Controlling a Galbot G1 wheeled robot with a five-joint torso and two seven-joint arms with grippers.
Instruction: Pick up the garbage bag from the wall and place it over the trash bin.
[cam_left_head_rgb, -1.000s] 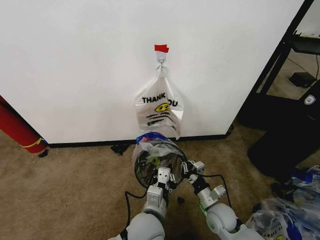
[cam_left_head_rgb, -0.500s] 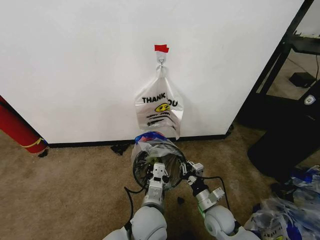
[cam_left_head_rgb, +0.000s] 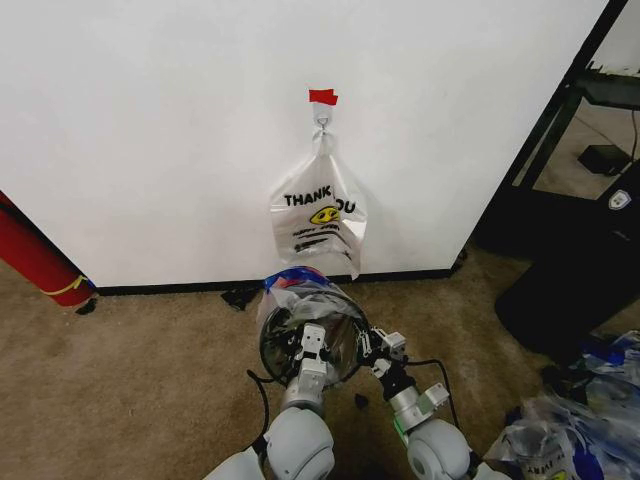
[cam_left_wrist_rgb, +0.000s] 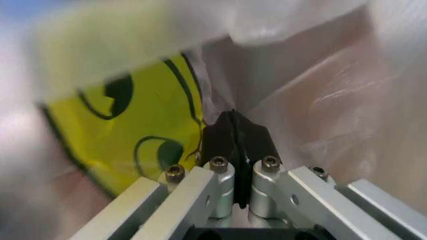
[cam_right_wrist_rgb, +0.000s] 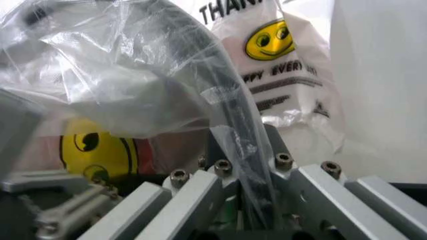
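**Kid:** What was the biggest thing there?

**Helper:** The plain white wall (cam_left_head_rgb: 150, 130). At its foot, on the brown carpet (cam_left_head_rgb: 130, 380), stood the small round trash bin with see-through dark walls and a black rim (cam_left_head_rgb: 305, 340). I'll use that bin as our landmark.

**Kid:** Where was the garbage bag?

**Helper:** The thin, crinkly see-through bag with blue strips and a yellow smiley (cam_left_head_rgb: 300, 285) was draped over the bin's mouth, with the blue part bunched on the wall side of the rim. Another white "THANK YOU" smiley bag (cam_left_head_rgb: 318, 222) hung from a hook above the bin, under a bit of red tape (cam_left_head_rgb: 323, 97).

**Kid:** What were the arms doing?

**Helper:** The left reached into the bin's mouth, the right to its right rim. The left gripper (cam_left_head_rgb: 310, 345) was pressed shut inside the bag, its black tips together against the plastic by the yellow face. I think it was pushing the bag down so it would line the bin. The right gripper (cam_left_head_rgb: 380, 347) was just beside the bin's rim, clamped on a fold of the bag, likely to keep that edge stretched over the rim.

**Kid:** Was there room to move?

**Helper:** Plenty on the carpet to the bin's sides. The wall was close behind the bin. A red tube (cam_left_head_rgb: 35, 255) and a black stand (cam_left_head_rgb: 560, 180) were well apart from it.
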